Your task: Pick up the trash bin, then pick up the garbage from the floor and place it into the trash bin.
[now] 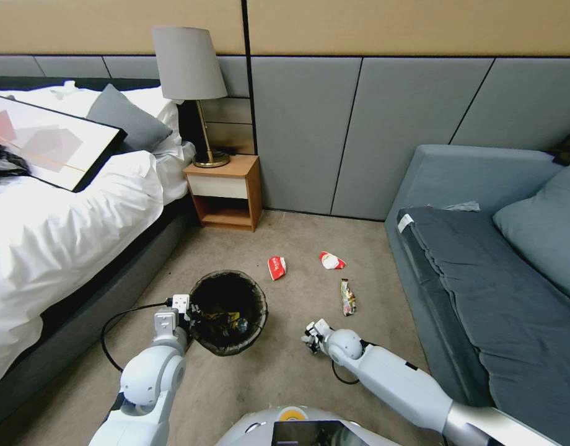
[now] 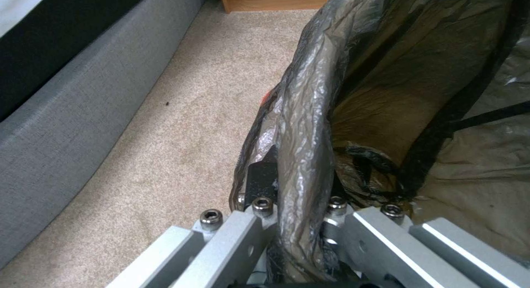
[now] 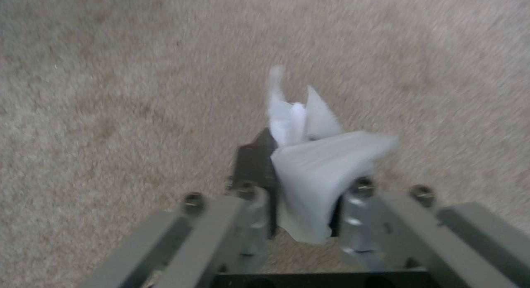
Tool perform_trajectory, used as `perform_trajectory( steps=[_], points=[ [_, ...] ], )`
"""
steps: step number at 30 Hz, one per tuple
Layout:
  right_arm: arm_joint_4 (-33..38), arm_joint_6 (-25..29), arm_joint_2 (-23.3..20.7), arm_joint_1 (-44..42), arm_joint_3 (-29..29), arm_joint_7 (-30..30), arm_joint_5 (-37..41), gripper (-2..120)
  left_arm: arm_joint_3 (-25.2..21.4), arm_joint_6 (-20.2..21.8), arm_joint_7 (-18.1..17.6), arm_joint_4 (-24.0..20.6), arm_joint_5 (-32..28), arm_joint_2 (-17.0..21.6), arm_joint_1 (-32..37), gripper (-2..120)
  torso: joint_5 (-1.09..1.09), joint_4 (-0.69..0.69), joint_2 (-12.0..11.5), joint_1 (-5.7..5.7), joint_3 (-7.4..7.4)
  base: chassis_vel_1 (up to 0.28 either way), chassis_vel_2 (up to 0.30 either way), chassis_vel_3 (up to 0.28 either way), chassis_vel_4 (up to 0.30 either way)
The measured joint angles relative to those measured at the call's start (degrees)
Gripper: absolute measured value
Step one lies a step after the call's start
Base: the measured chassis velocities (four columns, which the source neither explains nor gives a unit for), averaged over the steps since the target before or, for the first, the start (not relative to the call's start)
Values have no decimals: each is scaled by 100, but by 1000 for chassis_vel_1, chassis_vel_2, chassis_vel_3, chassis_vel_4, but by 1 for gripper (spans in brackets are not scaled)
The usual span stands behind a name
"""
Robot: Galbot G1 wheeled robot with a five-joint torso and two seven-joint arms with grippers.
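Bed (image 1: 62,223) fills the left of the head frame, sofa (image 1: 483,248) the right, with a carpet strip between them and a nightstand (image 1: 226,192) upper centre.

Trash bin (image 1: 228,313) sits lower centre-left of the head frame, black liner (image 2: 309,114) folded over the rim. It looks to be held up rather than standing, though I can't confirm clearance off the carpet. Some wrappers are already inside.

Left gripper (image 2: 298,213) is at the bin's near-left rim, clamped across rim and liner: one finger (image 2: 259,180) outside the wall, the other inside. Likely reason is to keep the mouth open and upward beside the working arm.

Right gripper (image 1: 311,337) is lower centre of the head frame, just right of the bin and low over the carpet. Its jaws are closed on a crumpled white paper (image 3: 314,164), pinched near its base so the loose end sticks out past the fingertips. Judgement: this piece is picked but not yet binned.

Remaining garbage on the carpet, mid-frame above the bin:
- red-and-white packet (image 1: 277,267)
- second red-and-white packet (image 1: 331,261)
- dark snack wrapper (image 1: 347,297), right of centre, nearest the right gripper
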Motion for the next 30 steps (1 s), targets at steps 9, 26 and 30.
perform_trajectory(
  steps=[9, 26, 30],
  points=[
    [60, 4, -5, 15, 7, -38, 34, 0, -17, 0, 1, 8, 11, 8, 33, 0, -1, 1, 0, 0, 0, 0, 0, 0, 0],
    [316, 8, -164, -189, 240, -18, 135, 0, 23, 1, 3, 11, 38, 6, 32, 0, 0, 1, 0, 0, 0, 0, 0, 0, 0],
    [724, 9, -268, -293, 461, 6, 260, 0, 23, 1, 5, 10, 44, 5, 40, 0, 0, 1, 0, 0, 0, 0, 0, 0, 0]
  ],
)
